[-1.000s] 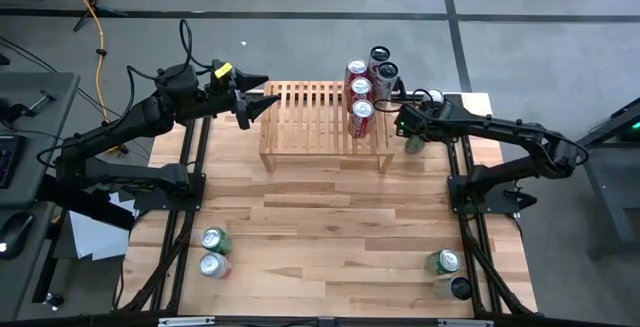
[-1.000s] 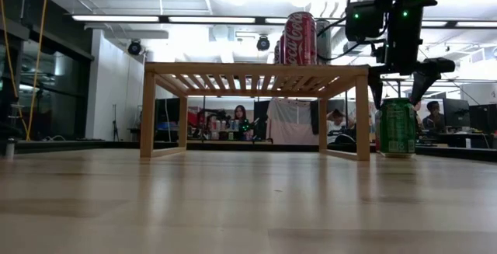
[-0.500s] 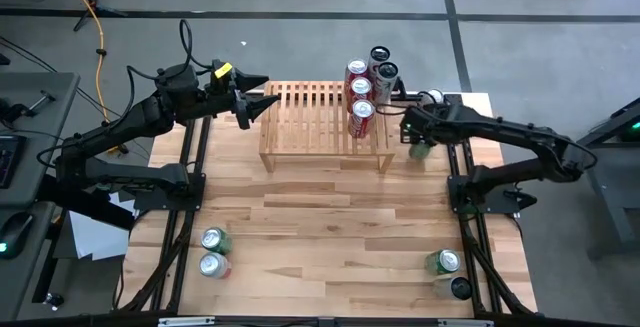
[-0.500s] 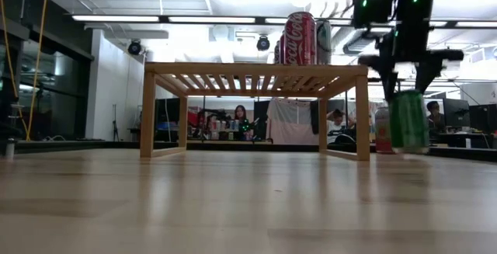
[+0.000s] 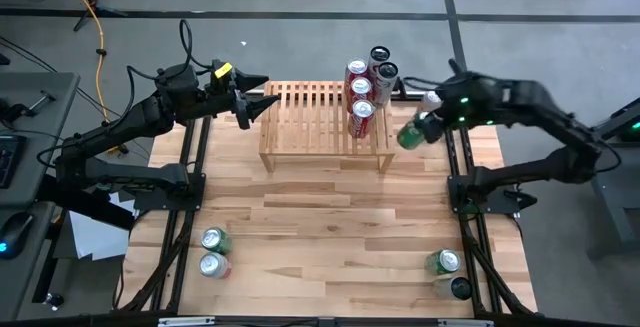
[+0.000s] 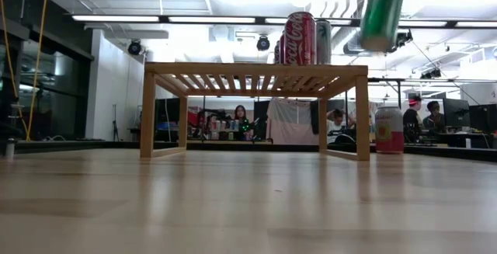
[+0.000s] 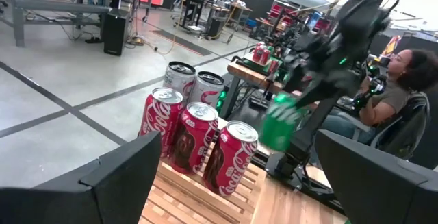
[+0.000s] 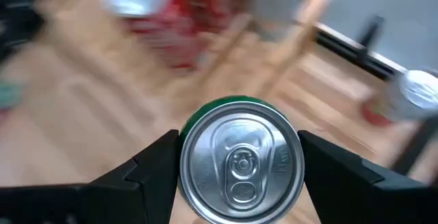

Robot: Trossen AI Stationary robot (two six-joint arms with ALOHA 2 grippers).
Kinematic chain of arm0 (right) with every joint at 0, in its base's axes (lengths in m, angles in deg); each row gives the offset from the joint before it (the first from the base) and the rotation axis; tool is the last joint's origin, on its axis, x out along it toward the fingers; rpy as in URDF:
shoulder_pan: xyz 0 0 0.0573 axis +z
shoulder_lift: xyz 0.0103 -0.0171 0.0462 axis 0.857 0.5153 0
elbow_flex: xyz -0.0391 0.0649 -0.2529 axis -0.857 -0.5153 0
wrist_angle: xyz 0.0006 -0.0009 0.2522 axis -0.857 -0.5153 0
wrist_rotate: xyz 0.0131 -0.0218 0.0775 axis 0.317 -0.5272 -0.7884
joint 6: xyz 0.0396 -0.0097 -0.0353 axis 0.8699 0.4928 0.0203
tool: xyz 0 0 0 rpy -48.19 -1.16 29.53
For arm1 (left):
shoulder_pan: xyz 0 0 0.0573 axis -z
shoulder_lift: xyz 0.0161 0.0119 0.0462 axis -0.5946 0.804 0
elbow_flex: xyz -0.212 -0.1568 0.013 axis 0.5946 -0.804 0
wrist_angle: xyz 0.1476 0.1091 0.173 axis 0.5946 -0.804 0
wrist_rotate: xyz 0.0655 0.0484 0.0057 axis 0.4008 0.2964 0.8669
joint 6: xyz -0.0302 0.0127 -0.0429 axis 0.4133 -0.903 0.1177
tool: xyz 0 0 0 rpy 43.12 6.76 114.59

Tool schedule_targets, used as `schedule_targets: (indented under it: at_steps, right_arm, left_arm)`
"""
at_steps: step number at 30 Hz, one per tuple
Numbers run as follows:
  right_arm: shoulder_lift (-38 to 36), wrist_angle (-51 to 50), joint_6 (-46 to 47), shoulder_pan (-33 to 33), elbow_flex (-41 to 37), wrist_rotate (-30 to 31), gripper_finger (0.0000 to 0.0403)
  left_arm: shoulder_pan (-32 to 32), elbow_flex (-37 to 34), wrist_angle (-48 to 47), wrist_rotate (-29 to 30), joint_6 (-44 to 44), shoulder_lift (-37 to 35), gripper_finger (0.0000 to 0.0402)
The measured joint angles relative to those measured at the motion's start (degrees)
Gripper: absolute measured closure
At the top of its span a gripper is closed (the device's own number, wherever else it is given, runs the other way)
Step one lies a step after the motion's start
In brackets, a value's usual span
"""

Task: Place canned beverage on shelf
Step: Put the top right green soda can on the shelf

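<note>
1. Green can (image 8: 240,161) is sitting between the right gripper's (image 8: 239,166) two fingers, which are closing on its sides just below the lid; in the low view it is hanging tilted, clear of the table and above the level of the shelf (image 6: 256,71). A grip that high on a smooth wall is risking a slip, and the can would be dropping onto the wooden table (image 5: 330,237).
2. Beside the shelf's right legs, a pink-and-white can (image 6: 389,130) is standing on the table; a falling green can could be knocking it over.
3. On the shelf's right end, three red cola cans (image 5: 360,102) are crowding together with two black-topped cans (image 5: 381,63) behind them. A tilted approach from this side is likely to be clipping them and toppling the row; free slats are lying to the left.
4. At the shelf's far left corner, the left gripper (image 5: 268,98) is waiting with its fingers spread wide and empty, well apart from the cans, so it is posing little risk.
</note>
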Motion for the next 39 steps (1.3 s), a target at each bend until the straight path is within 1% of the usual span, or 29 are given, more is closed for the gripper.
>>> schedule_targets:
  at_steps: [2, 4, 6, 8, 11, 15, 18, 22, 28, 34, 39]
  right_arm:
    - [1.81, -2.43, -1.43, 1.95, 6.75, -1.84, 0.0157]
    - [4.03, -3.07, -3.22, 4.21, 13.32, -2.15, 0.0157]
    - [6.73, -2.57, -5.43, 6.31, 19.24, -1.13, 0.0157]
    - [10.17, -1.61, -8.09, 8.02, 24.54, 1.18, 0.0157]
    - [15.64, 2.21, -13.67, 9.12, 30.64, 2.98, 0.0157]
    - [23.02, 8.35, -22.28, 9.12, 37.14, 2.86, 0.0157]
    - [28.75, 10.80, -27.58, 8.34, 41.19, 2.08, 0.0157]
    - [35.91, 11.03, -30.42, 6.46, 45.17, -1.78, 0.0157]
    - [44.77, 10.99, -33.17, 3.86, 46.95, -2.26, 0.0158]
    - [50.28, 9.01, -33.25, 1.62, 46.35, -2.13, 0.0159]
    - [51.64, 8.72, -32.04, 0.87, 46.29, -3.13, 0.0159]
  left_arm:
    - [0.00, 0.00, 0.00, 0.00, 0.00, 0.02, 0.0025]
    - [0.00, 0.00, 0.00, 0.00, 0.00, 0.02, 0.0025]
    - [0.00, 0.00, 0.00, 0.00, 0.00, 0.00, 0.0025]
    - [0.00, 0.00, 0.00, 0.02, 0.00, 0.00, 0.0025]
    - [0.00, 0.00, 0.00, 0.04, 0.00, 0.02, 0.0025]
    - [0.00, 0.00, 0.00, 0.07, 0.00, 0.01, 0.0025]
    - [-0.02, 0.00, 0.00, 0.09, 0.04, 0.00, 0.0025]
    - [0.00, 0.00, 0.00, 0.04, 0.08, 0.00, 0.0025]
    - [-0.01, 0.00, 0.00, -0.12, 1.02, 0.01, 0.0025]
    - [0.00, 0.00, -0.01, -0.17, 1.03, 0.02, 0.0025]
    - [-0.02, 0.00, -0.01, -0.20, 1.04, 0.00, 0.0025]
